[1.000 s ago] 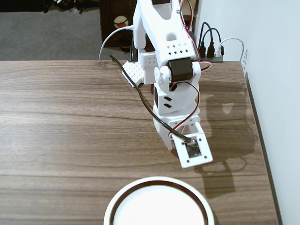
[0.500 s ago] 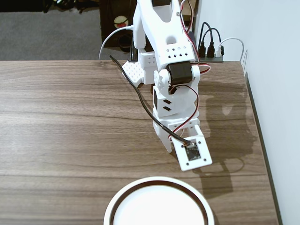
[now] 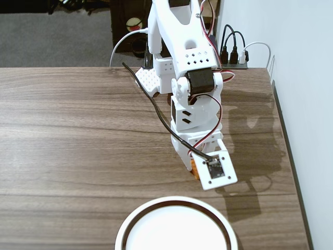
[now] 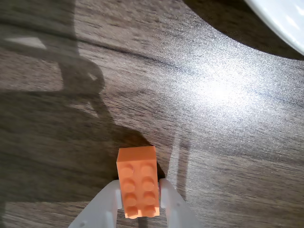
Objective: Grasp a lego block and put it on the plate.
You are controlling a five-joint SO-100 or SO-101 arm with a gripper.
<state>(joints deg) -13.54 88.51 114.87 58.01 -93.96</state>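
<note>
**A:** Wrist view: the claw (image 4: 139,202) is clamped on the lego block (image 4: 137,181), one white finger (image 4: 105,205) on each long side. Studs face the camera, two rows. Can you confirm from your side?

**B:** In the fixed view I only get a sliver of orange, the lego block (image 3: 194,167), tucked under the wrist camera mount. The claw (image 3: 191,165) is mostly hidden by the arm, so I'm going by your view for the grip.

**A:** Fine. Is the block off the tabletop (image 4: 228,118)? There's a shadow under its far end, but I can't tell lifted from resting.

**B:** Can't tell here either. What matters: the plate (image 3: 130,225) sits at the bottom edge of the fixed view, below the claw and a bit to its left, near but not under it.

**A:** Matches. In the wrist view the plate (image 4: 280,21) is only a white rim in the top right corner, so it lies ahead of the fingertips and off to the right. The block's long axis runs out along the fingers, well to the left of that corner.

**B:** So I'd judge the way to the plate is a forward carry with a small swing.

**A:** Agreed. I'd want clearance over the rim before I reach out.
</note>
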